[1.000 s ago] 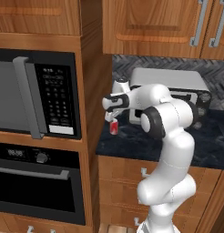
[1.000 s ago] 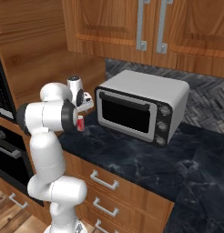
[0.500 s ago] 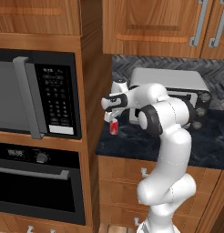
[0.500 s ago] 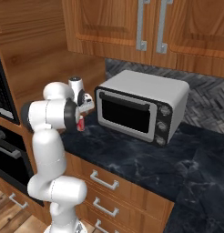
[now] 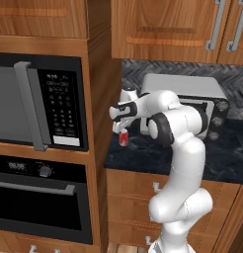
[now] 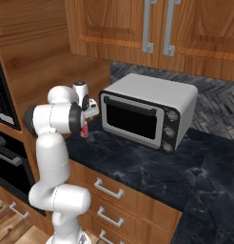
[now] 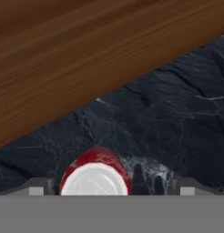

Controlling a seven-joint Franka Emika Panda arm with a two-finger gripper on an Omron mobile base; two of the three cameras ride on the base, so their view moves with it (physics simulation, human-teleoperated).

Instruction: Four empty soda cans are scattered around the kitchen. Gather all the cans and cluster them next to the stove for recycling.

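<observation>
One red soda can (image 5: 124,138) with a silvery top stands upright on the black marbled counter (image 5: 158,155), at its left end beside the wooden cabinet wall. My gripper (image 5: 118,127) hangs just above it, pointing down, open and holding nothing. The right base view has the can (image 6: 84,130) partly behind my forearm, under the gripper (image 6: 88,117). In the hand view the can (image 7: 95,176) sits at the bottom edge between the spread fingertips (image 7: 40,185), and the gripper (image 7: 112,186) is apart from it. The stove is out of view.
A silver toaster oven (image 6: 146,111) stands on the counter just right of the can. The tall wood cabinet (image 5: 100,104) with a black microwave (image 5: 37,101) and wall oven (image 5: 39,197) bounds the can's left side. Upper cabinets (image 6: 152,28) hang overhead.
The arm has shifted only slightly, with the hand settling a little closer over the can. The can has not moved and the jaws stay open.
</observation>
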